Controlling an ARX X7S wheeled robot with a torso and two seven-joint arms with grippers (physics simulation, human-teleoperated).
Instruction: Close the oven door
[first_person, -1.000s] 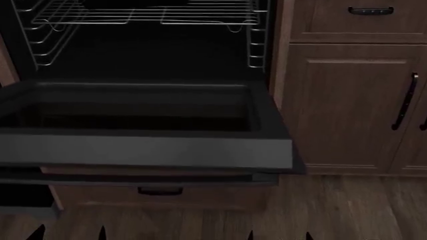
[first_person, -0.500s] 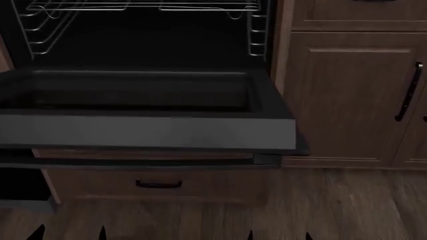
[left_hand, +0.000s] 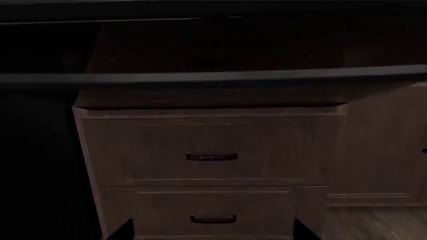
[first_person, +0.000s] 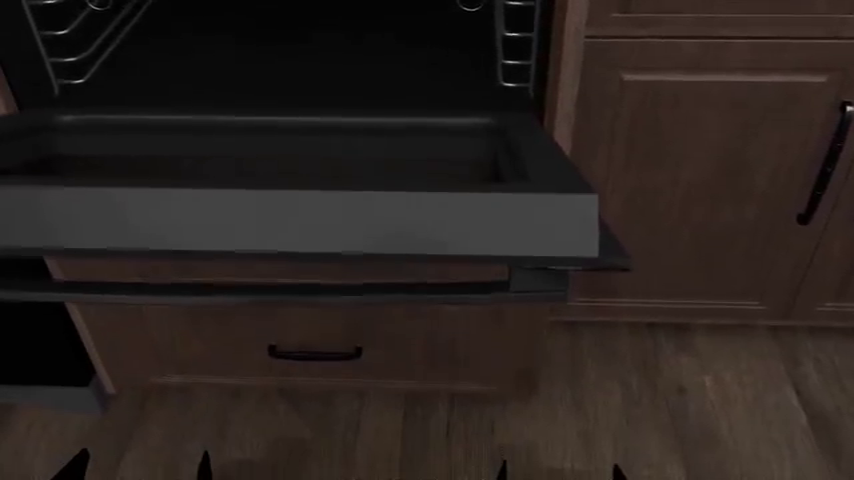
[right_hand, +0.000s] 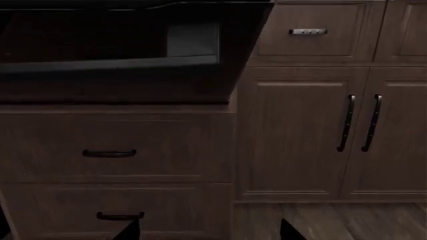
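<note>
Since the earlier frame both open grippers, left (first_person: 140, 465) and right (first_person: 558, 470), remain low with fingertips spread, gripping nothing, while the oven door (first_person: 294, 222) now hangs open higher, above the wooden drawer (first_person: 314, 350).

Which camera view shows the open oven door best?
The head view: it looks down on the oven door, lying open and flat, showing its inner face, window and grey front edge. The left wrist view shows its underside and bar handle from below. The right wrist view shows one dark corner.
</note>
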